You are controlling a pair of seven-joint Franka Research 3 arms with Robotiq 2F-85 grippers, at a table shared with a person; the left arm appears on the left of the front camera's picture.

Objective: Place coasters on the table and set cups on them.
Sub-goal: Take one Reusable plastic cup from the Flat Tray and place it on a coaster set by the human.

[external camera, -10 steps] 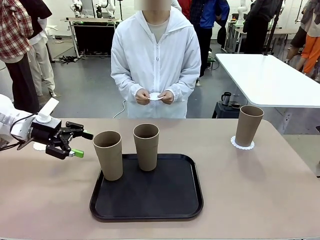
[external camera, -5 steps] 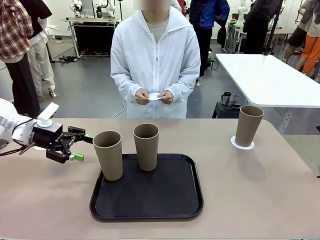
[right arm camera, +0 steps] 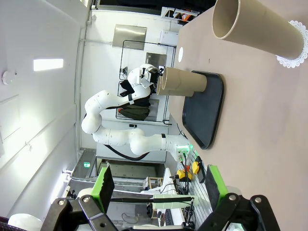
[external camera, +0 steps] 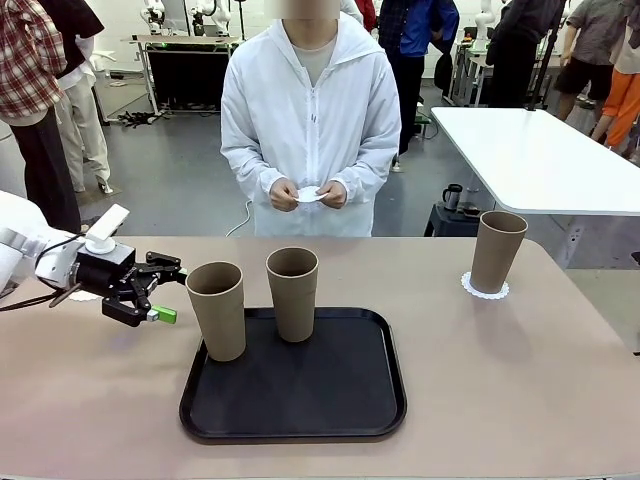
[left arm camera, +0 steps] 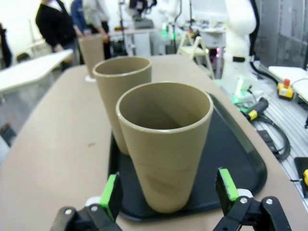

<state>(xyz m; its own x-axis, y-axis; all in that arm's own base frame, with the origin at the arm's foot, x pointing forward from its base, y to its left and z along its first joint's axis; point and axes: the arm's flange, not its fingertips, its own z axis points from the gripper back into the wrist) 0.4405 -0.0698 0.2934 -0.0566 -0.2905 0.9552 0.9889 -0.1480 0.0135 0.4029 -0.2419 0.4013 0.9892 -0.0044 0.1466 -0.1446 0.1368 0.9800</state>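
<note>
Your left gripper (external camera: 172,293) hangs low over the table (external camera: 500,380), turned on its side and pointing at the nearest of the 3 cups (external camera: 217,310). Its jaws are spread wide and hold nothing. In the left wrist view the green pads (left arm camera: 113,195) frame that cup (left arm camera: 163,149), which stands just ahead of them. The arm comes in low from your left.

Your right gripper (right arm camera: 159,187) is also wide open with nothing between its pads, and looks along the table from the far right end.

The nearest cup stands upright and empty at the left edge of the black tray (external camera: 300,420). A 2nd cup (external camera: 292,294), also empty, stands on the tray just behind and to the right of it. The 3rd cup (external camera: 497,251) stands well apart at the right, on a coaster (external camera: 485,290).

Another coaster (right arm camera: 180,54) lies bare on the table to the left of the tray. The person at the far side holds 1 more coaster (external camera: 308,194) in both hands.
</note>
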